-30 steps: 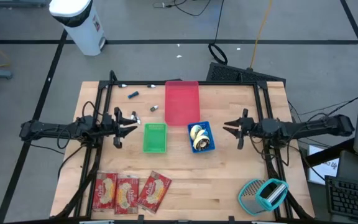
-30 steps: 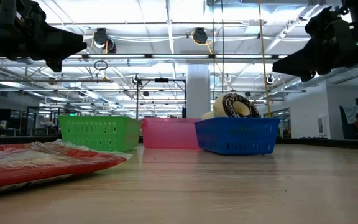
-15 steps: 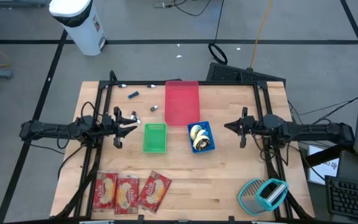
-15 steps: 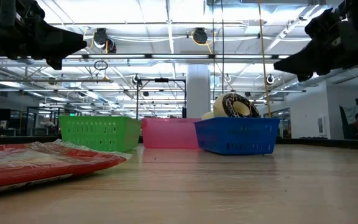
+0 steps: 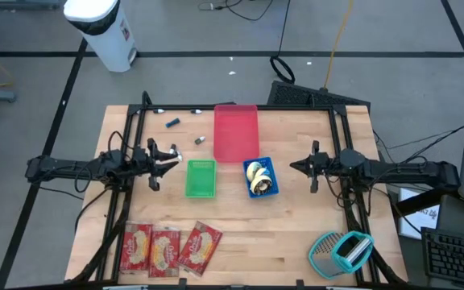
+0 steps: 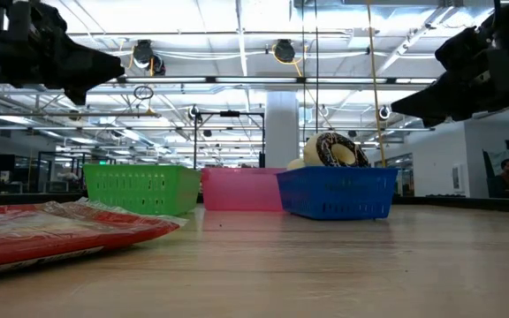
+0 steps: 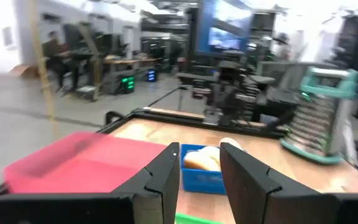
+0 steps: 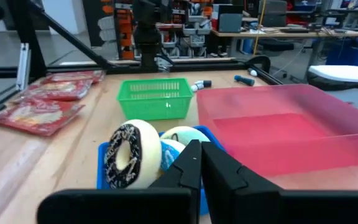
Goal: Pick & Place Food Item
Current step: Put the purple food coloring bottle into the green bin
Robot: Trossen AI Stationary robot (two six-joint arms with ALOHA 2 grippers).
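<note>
A blue basket (image 5: 273, 173) in the middle of the table holds doughnuts (image 5: 257, 177), one dark-sprinkled (image 8: 124, 155) and standing on edge. To its left sits a green basket (image 5: 200, 179), and behind both a pink tray (image 5: 236, 133). My left gripper (image 5: 176, 158) hovers left of the green basket, pointing level toward the table's right, open with nothing between its fingers (image 7: 199, 168). My right gripper (image 5: 292, 166) hovers right of the blue basket, pointing level toward it, shut and empty (image 8: 201, 155). Both are well above the table (image 6: 254, 265).
Three red food packets (image 5: 167, 248) lie at the near left. A teal-handled grater (image 5: 341, 251) lies at the near right. Several small loose objects (image 5: 172, 122) (image 5: 200, 139) lie at the far left. Bare wood stretches between the baskets and the near edge.
My right gripper has shut its fingers on nothing. It has sunk a little, and its arm has swung slightly toward the table's near edge. My left gripper and the baskets stay as they were.
</note>
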